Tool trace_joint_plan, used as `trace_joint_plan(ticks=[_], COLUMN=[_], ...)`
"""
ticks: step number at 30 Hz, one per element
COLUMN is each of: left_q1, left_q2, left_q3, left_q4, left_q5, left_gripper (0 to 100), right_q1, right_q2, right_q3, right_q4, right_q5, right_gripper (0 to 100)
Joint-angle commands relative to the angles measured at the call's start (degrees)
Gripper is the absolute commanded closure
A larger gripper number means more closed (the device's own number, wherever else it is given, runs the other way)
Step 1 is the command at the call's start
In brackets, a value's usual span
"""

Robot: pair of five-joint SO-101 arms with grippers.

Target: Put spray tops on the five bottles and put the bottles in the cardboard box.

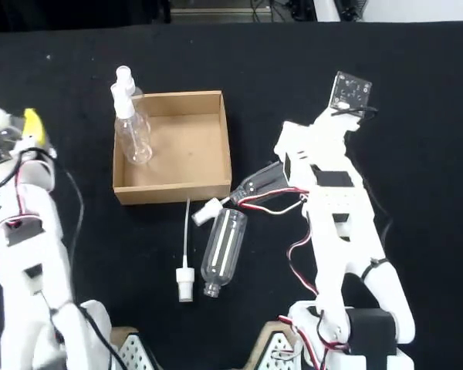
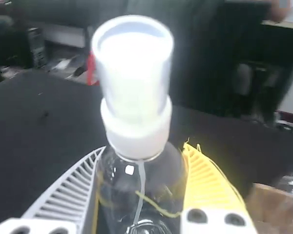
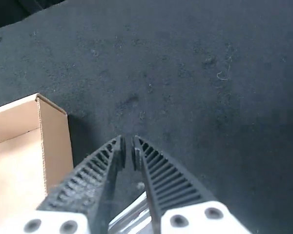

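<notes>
1. At the table's left edge, the left gripper (image 2: 144,163) is clamped on a clear bottle (image 2: 136,195). Its white finger is on one side and its yellow finger on the other. The bottle rises between them with a white spray cap (image 2: 134,87) already fitted.
2. To the right of that arm, and apart from it, sits the open cardboard box (image 1: 174,191). Two capped bottles (image 1: 136,139) are inside against its left wall (they overlap, so their outlines are hard to separate).
3. In front of the box a loose spray top (image 1: 185,281) lies on the black table (image 1: 386,69). Its thin tube points toward the box's front wall.
4. Just to its right an uncapped bottle (image 1: 224,247) lies on its side, with the open neck toward the arms' bases.
5. A second spray top (image 1: 208,210) lies at that bottle's far end, near the box's front right corner.
6. The black right gripper (image 3: 128,148) points at the bare table to the right of the box, and the second spray top lies well away from its tips. Its fingers are drawn to a narrow slit, and they pinch nothing.
</notes>
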Motion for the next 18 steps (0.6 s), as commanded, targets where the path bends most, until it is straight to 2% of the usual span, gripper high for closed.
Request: trace_joint_plan(ticks=[1,8,18], left_q1=[6.1,16.1,25.7], left_q2=[-13.8,-23.1,-22.4], left_q3=[1.5,8.0,9.9], left_q4=[7.4,8.7,8.7], left_q5=[0.7,0.6,1.0], left_gripper=[97,97,97], right_q1=[0.9,1.2,1.3], right_q2=[2.2,9.0,9.8], right_q3=[-1.3,-6.0,-6.4], right_q4=[-4.0,-4.2,-4.2], right_q5=[2.8,3.2,3.3], right_gripper=[98.8,98.8,98.8])
